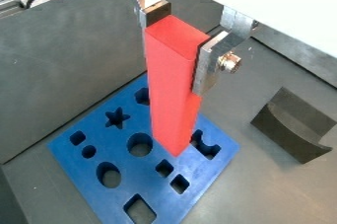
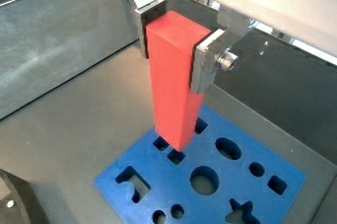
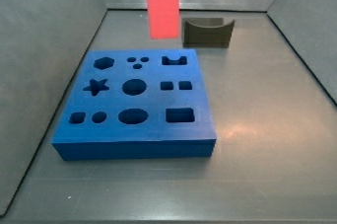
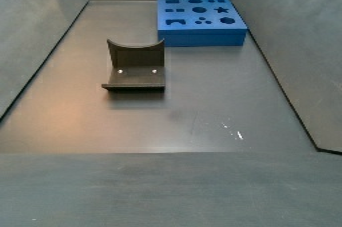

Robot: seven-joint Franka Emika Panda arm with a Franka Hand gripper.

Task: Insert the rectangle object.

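1. We take the blue board (image 3: 136,108) as our landmark. It lies flat on the dark grey worktop (image 3: 263,159), and its top face is cut with shaped holes, among them a star, several rounds and a few squares. In a side view it sits at the far end of the worktop (image 4: 201,141), close to the back wall.

2. The rectangle object (image 1: 175,88) is a tall, plain red-pink block. It stands upright above the blue board (image 1: 145,164). Its lower end is still clear above the board's top face, and it has not entered a hole. In a side view the rectangle object (image 3: 161,4) hangs above the board's far edge and runs out of the top of the picture.

3. The end effector (image 1: 182,38) grips the rectangle object near its upper end, well above the blue board. One silver finger (image 1: 211,60) lies flat against one side of the block, and the other finger is on the opposite side. The end effector (image 2: 179,36) is closed on the block in both wrist views.

4. The small dark olive notched block (image 3: 208,32) rests on the worktop beyond the blue board's far right corner, apart from it. In a side view the same block (image 4: 134,66) lies nearer the camera than the blue board (image 4: 201,21).
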